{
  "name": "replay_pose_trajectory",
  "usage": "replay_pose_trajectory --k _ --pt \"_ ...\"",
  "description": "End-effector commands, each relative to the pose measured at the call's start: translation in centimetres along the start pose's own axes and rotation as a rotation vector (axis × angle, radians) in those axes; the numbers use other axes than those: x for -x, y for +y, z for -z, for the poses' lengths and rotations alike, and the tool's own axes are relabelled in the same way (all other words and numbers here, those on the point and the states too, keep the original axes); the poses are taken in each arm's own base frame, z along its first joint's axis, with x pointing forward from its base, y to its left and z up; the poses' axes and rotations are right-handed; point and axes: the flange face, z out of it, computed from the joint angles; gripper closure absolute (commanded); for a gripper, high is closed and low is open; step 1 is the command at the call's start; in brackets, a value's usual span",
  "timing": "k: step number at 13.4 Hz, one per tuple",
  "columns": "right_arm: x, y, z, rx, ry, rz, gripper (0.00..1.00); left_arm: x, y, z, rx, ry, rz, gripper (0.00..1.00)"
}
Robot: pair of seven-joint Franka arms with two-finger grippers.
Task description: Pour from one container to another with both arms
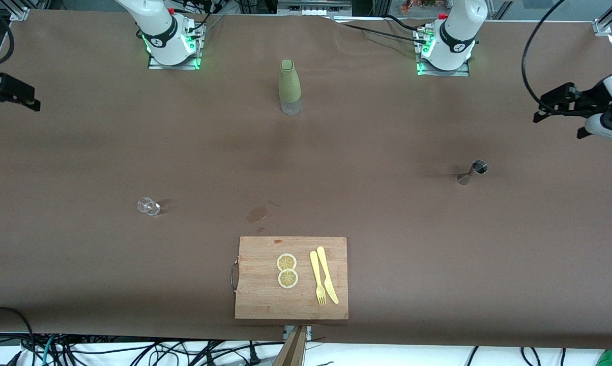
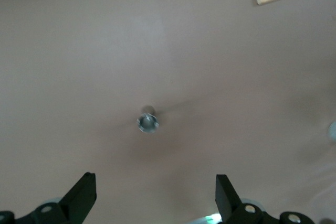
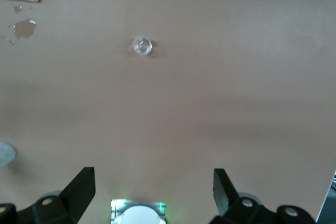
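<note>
A wooden cutting board [image 1: 265,295] with a metal handle lies nearest the front camera, at the middle of the brown surface [image 1: 387,244]. On it rest two lemon slices [image 1: 287,270], one just nearer the camera than the other, and beside them a yellow plastic fork [image 1: 317,278] and a yellow plastic knife [image 1: 327,275] lying side by side. Just farther from the camera than the board, a small wet patch [image 1: 256,213] marks the surface. The clear faceted glass cup [image 1: 148,206] stands toward the right arm's end of the surface, well apart from the board. The shiny steel jigger [image 1: 472,171] stands upright toward the left arm's end, somewhat farther from the camera than the cup, with its open mouth facing up in the left wrist view [image 2: 148,123]. A tall olive-green sleeved bottle [image 1: 289,86] stands upright between the two arm bases, farthest from the camera. The left end effector [image 1: 552,108] hangs over the left arm's end of the surface, its fingers [image 2: 84,196] spread wide and holding nothing, the jigger on the surface below them. The right end effector [image 1: 10,94] hangs over the right arm's end, its fingers [image 3: 81,190] likewise released and empty, with the cup [image 3: 142,45] in its view.
</note>
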Motion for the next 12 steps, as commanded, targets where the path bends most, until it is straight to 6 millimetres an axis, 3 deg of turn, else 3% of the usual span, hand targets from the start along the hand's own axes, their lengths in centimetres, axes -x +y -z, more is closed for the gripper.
replay_pose_trajectory --k 1,4,7,12 --pt "0.9 -1.9 -0.7 0.007 -0.018 0.021 0.0 0.9 0.0 -0.1 -0.03 -0.012 0.08 0.0" --pt "0.8 -4.0 -0.6 0.006 -0.017 -0.041 0.0 1.2 -0.8 -0.1 -0.025 -0.018 0.074 0.0" --pt "0.5 -3.6 -0.8 0.007 -0.012 -0.042 0.0 0.9 -0.6 -0.6 -0.028 -0.025 0.151 0.0" --pt "-0.2 -3.2 -1.4 0.019 -0.025 -0.046 0.0 -1.2 4.3 -1.5 -0.138 -0.025 0.283 0.0"
